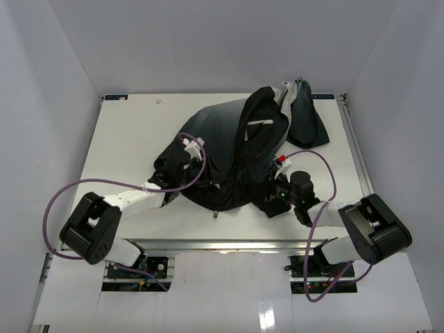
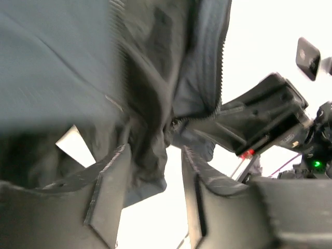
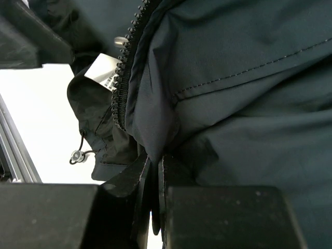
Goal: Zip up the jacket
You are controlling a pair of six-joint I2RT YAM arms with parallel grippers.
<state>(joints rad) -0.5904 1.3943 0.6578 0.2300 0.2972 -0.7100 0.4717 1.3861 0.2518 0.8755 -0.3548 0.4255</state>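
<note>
The dark jacket (image 1: 222,132) lies crumpled in the middle of the table, a lighter grey panel facing up and one sleeve thrown to the back right. My left gripper (image 1: 161,179) is over its middle. In the left wrist view this gripper (image 2: 154,150) stands open, a hanging fold of the jacket (image 2: 62,67) against its left finger (image 2: 109,181). Zipper teeth (image 2: 220,62) run down on the right. My right gripper (image 1: 267,189) is at the near right hem, and in its own view the gripper (image 3: 155,158) is shut on a fold of jacket (image 3: 249,78) beside the zipper teeth (image 3: 122,78).
The white table (image 1: 125,139) is walled in white on three sides. A metal rail (image 3: 15,150) runs along its right edge. A white label (image 3: 104,72) and a drawcord toggle (image 3: 77,154) hang from the jacket. Purple cables (image 1: 55,201) loop off both arms.
</note>
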